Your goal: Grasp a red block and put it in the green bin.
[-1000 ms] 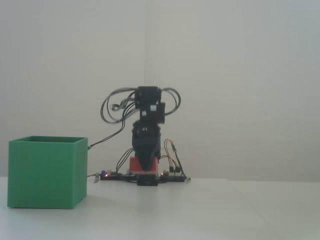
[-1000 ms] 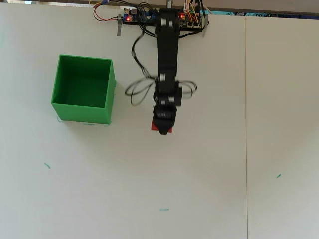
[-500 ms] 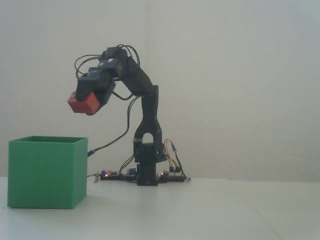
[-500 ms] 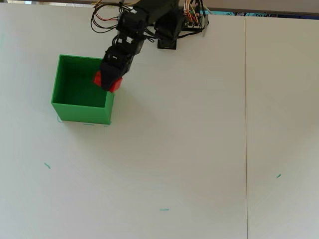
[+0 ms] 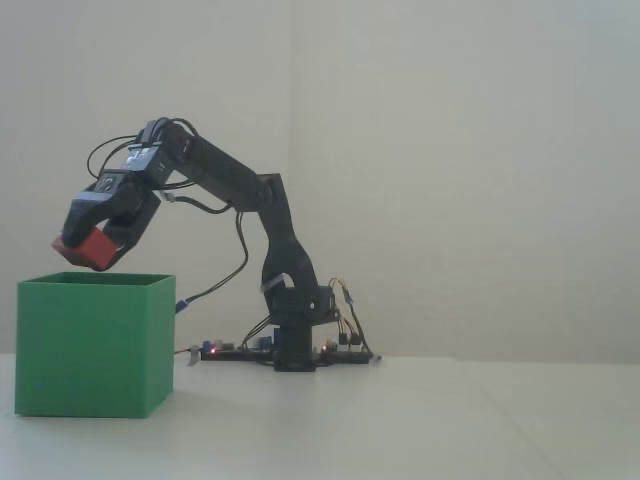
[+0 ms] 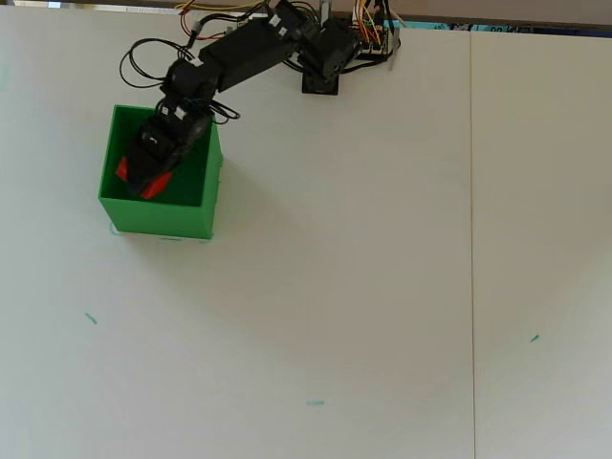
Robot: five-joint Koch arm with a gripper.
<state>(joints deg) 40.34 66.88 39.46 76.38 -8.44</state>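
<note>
I have the pincer (image 5: 88, 250) clamped on the red block (image 5: 82, 248), which sits between its jaws. Directly beneath it stands the green bin (image 5: 95, 345) on the worktop (image 6: 363, 287); in the overhead view the block (image 6: 143, 180) hangs over the bin's (image 6: 163, 218) open interior, above the rim.

We see a pale off-white wall (image 5: 480, 150) behind the table, with a faint vertical seam just left of centre in the fixed view. The white table (image 5: 420, 430) is matte and evenly lit by soft light. From above, the table (image 6: 335, 316) shows a thin straight joint line running from far edge to near edge toward its right side, and a few small teal marks (image 6: 314, 403) scattered on it.
</note>
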